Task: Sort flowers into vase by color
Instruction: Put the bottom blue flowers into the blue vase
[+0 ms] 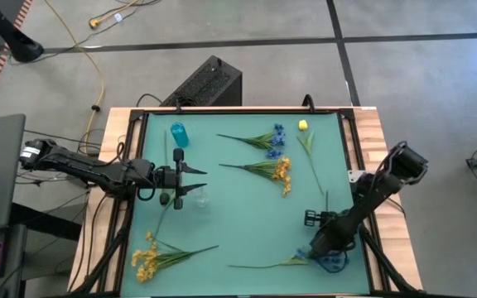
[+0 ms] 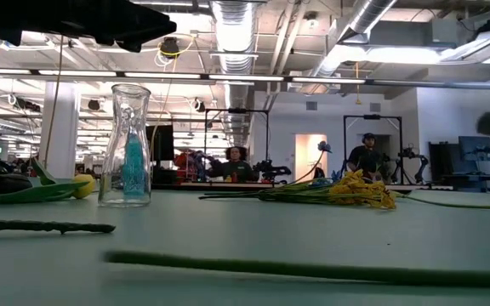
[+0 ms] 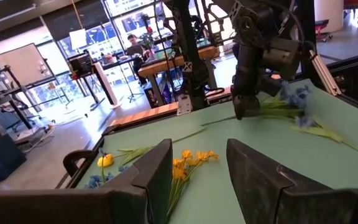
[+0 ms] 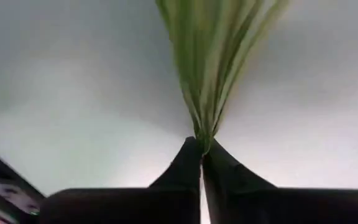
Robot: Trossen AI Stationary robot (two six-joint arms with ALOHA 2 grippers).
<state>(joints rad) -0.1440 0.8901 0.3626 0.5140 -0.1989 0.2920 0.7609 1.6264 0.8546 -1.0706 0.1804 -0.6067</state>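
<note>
While right fingers (image 4: 201, 163) pinch one blue spray (image 1: 331, 261) (left fingers (image 3: 194, 171) apart), two yellow sprays (image 1: 281, 171).

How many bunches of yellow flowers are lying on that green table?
2 bunches. One yellow bunch lies near the table's middle, just below a blue spray; the other yellow bunch lies at the front left corner. A single yellow bud lies apart at the back. Others may be hidden.

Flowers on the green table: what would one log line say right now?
right gripper: shut on blue flower stem, table's near right | left gripper: open, above mat by clear vase | vase holds no flower
</note>
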